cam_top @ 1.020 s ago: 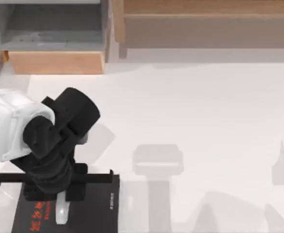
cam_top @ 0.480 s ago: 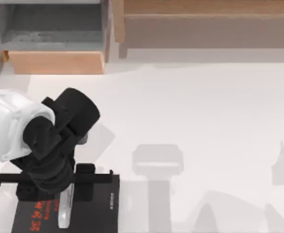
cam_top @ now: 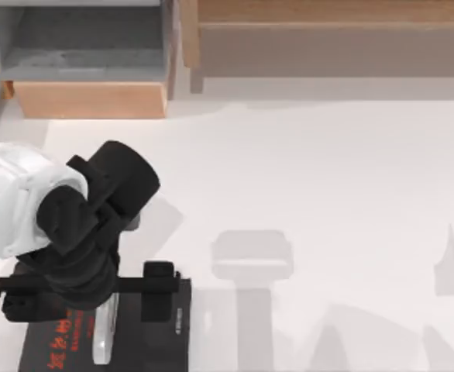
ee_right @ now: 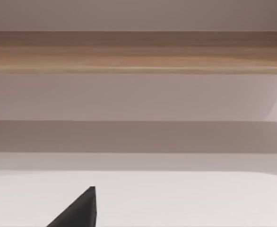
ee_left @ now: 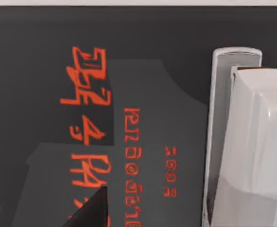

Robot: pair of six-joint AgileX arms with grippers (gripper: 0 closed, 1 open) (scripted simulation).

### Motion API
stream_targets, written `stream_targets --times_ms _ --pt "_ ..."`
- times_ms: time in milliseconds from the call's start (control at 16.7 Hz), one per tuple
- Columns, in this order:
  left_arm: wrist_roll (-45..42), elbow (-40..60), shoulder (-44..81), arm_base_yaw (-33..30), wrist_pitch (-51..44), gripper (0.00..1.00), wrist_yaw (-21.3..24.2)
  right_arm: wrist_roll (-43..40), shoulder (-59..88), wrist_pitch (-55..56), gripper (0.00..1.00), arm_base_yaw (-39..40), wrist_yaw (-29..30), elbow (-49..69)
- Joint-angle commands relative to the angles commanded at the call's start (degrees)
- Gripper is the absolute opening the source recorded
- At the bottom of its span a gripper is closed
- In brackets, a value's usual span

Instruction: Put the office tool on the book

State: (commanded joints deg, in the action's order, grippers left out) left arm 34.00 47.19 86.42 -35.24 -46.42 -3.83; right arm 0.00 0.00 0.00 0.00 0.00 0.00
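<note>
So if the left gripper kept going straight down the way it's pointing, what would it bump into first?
Probably the office tool, which lies between the open fingers of the left gripper, on the book. The spread fingers themselves would likely meet the book's black cover either side, though height is hard to judge.

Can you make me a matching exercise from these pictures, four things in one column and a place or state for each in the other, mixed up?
Things:
1. slim pale grey-white office tool
2. flat black book with red characters
3. left gripper
4. grey wood-edged open box

Places or states:
A. top view's far left corner
B. open, fingers either side of the tool
C. lying on the black cover
D. flat on the table, near left edge

Pairs: 1-C, 2-D, 3-B, 4-A
</note>
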Motion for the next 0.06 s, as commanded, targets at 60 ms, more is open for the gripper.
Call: stream_targets --times_ms 60 --pt "0.0 0.0 0.0 0.0 0.0 1.0 0.0 0.0 0.0 0.0 1.0 0.0 0.0 0.0"
